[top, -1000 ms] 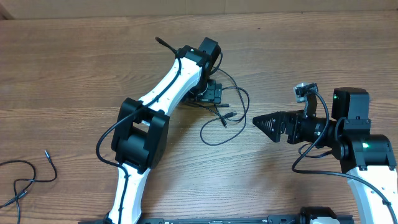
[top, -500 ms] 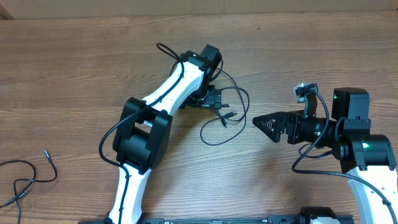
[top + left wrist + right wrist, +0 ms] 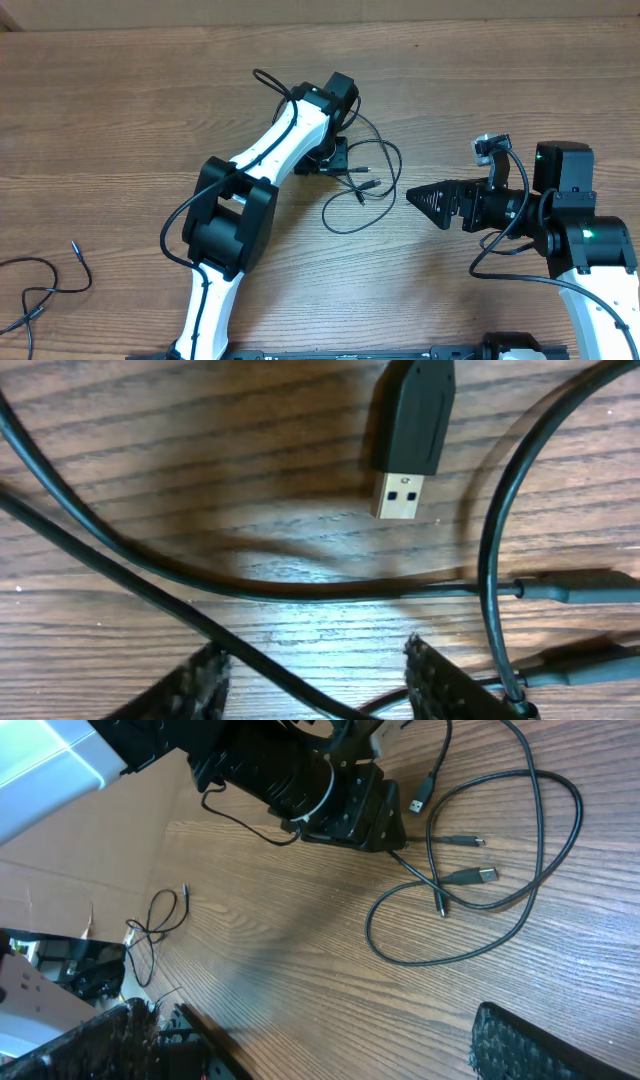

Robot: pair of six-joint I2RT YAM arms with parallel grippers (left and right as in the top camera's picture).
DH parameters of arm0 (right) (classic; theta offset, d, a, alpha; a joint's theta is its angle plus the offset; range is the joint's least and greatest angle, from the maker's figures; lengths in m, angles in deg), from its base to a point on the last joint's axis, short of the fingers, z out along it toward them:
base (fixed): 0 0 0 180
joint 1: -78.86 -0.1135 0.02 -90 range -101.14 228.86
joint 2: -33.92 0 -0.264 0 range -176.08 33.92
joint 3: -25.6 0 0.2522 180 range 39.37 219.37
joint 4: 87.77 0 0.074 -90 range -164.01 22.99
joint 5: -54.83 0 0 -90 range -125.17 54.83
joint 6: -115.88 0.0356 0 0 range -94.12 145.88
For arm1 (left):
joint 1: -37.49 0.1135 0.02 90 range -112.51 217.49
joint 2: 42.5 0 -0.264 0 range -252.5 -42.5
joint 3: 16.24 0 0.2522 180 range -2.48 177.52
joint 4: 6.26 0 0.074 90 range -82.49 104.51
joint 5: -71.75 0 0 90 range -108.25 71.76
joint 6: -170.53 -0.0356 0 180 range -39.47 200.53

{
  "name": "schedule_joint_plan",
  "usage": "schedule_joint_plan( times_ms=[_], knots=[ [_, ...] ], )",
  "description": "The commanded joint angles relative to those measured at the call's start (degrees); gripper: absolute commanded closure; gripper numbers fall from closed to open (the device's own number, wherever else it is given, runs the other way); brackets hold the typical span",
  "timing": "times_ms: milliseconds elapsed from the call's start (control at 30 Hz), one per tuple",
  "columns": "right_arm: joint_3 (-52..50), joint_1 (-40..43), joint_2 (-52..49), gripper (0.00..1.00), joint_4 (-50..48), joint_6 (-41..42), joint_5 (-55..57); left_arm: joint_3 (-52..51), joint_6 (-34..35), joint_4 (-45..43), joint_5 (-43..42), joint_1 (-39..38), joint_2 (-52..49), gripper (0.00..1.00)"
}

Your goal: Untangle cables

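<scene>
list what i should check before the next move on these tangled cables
1. Gap of the left gripper filled: ok, one cable crosses between its fingers.
2. Grip shut on that cable: not ok, the fingers stand apart.
3. Nothing else in the gap: cannot tell, a second cable runs close by one finger.
4. Is the usb plug out of the gap: ok, it lies beyond the fingers.
5. Is the right gripper open and off the tangle: ok.
</scene>
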Motion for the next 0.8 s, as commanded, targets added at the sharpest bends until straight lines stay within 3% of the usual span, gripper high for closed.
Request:
schedule_joint_plan(
  times_ms=[0, 133, 200, 267, 767],
  knots=[
    [1.3, -0.2, 0.2, 0.00, -0.2, -0.2, 0.2, -0.5, 0.1, 0.0, -0.2, -0.4, -0.7, 0.52],
    [1.3, -0.2, 0.2, 0.00, -0.2, -0.2, 0.2, -0.5, 0.1, 0.0, -0.2, -0.5, -0.7, 0.65],
    [1.3, -0.2, 0.2, 0.00, -0.2, -0.2, 0.2, -0.5, 0.5, 0.0, -0.1, -0.5, -0.7, 0.87],
    [1.3, -0.2, 0.2, 0.00, -0.2, -0.2, 0.2, -0.5, 2.1, 0.0, -0.1, -0.5, -0.7, 0.96],
    [1.3, -0.2, 0.2, 0.00, -0.3, -0.2, 0.3, 0.2, 3.3, 1.9, -0.2, 0.5, -0.6, 0.96]
  ],
)
